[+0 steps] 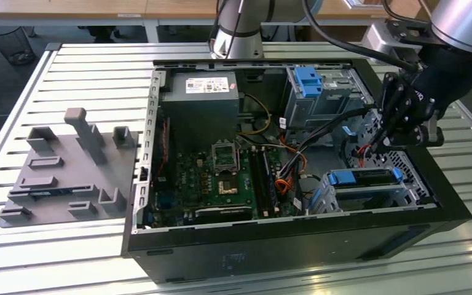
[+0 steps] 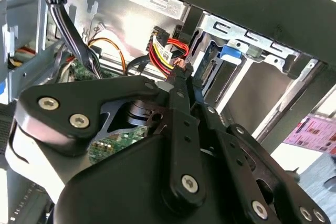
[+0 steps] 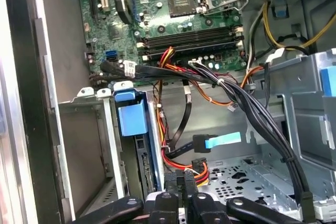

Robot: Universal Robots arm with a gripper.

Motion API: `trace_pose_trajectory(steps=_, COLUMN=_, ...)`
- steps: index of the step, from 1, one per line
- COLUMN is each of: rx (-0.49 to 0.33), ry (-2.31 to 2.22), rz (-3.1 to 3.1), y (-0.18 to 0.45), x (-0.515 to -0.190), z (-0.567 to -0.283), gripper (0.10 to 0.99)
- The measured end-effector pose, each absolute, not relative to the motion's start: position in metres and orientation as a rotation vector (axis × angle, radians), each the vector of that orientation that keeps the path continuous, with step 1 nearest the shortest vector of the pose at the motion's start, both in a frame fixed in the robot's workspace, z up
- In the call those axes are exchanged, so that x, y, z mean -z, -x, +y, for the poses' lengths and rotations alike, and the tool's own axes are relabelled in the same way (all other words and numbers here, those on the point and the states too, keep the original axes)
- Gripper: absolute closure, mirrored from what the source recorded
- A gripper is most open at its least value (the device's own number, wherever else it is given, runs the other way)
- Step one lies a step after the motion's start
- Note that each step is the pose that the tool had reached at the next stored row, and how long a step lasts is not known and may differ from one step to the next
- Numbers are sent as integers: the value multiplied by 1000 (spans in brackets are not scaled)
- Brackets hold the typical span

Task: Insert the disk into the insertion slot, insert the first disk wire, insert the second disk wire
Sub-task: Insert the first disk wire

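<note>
Open computer case (image 1: 302,246) on a slatted table (image 1: 80,61). The disk (image 1: 364,177) — blue carrier showing — sits in the insertion slot (image 1: 369,196), lower right of the exterior view. The gripper (image 1: 380,144) hangs just above it. In the second wrist view its fingers (image 2: 178,95) are drawn together, tips at the red-yellow-black wire (image 2: 165,56) — whether they pinch it I cannot tell. A blue-tabbed cable (image 3: 210,142) lies near.

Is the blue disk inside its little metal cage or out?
In. The disk, in its blue frame, sits between the metal walls of the insertion slot in the exterior view.
</note>
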State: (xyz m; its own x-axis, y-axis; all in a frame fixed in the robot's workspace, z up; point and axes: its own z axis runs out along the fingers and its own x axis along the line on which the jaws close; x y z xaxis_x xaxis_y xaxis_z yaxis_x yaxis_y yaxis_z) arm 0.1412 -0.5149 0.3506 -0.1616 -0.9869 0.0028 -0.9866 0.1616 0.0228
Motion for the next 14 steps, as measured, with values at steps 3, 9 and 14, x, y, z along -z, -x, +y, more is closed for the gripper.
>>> trace_pose_trajectory(steps=3, rx=24, ry=-2088, rz=-2324, y=-141, x=-350, z=-515, gripper=922)
trace_pose_trajectory(steps=9, rx=19, ry=-2167, rz=-2254, y=-141, x=-350, z=-517, gripper=922)
trace_pose_trajectory(steps=14, rx=9, ry=-2187, rz=-2244, y=-140, x=-350, z=-522, gripper=922)
